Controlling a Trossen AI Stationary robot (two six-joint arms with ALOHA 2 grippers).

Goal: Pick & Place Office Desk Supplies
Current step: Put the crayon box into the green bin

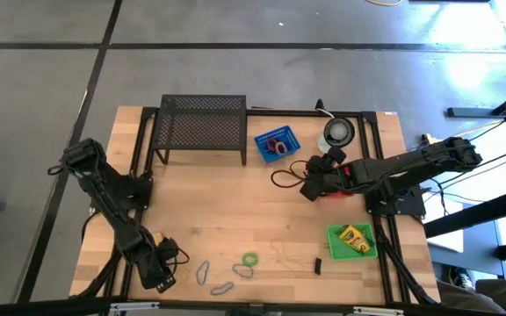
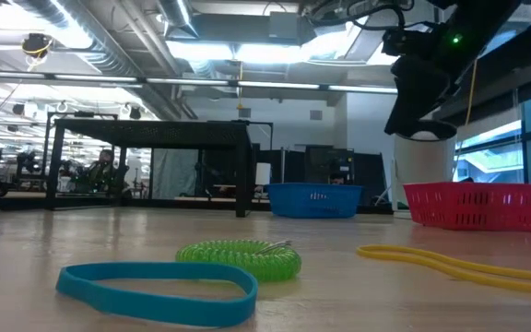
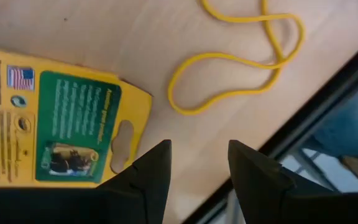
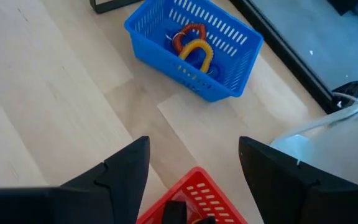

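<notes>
**A:** How far along is the sorting?

**B:** Partly done, I'd say. The blue basket (image 1: 277, 143) already holds a red and a yellow loop, the green tray (image 1: 351, 243) has a crayon box (image 1: 353, 236) in it, and there's something dark in the red basket (image 4: 191, 199) that I can't make out

**A:** What's left on the table?

**B:** Near the front edge: a green coil band (image 1: 249, 260), three blue rubber bands (image 2: 159, 289), two yellow rubber bands (image 3: 238, 62), a small black clip (image 1: 317, 266), and a second crayon box (image 3: 55, 127)

**A:** And the arms?

**B:** The left gripper (image 3: 197, 168) sits low at the front left corner, fingers apart and empty, right at that crayon box's hang-tab edge. The right gripper (image 4: 194, 165) hovers over the red basket, jaws spread wide, nothing between them

**A:** So, next?

**B:** Probably the left arm taking that crayon box, though that's a guess
</notes>
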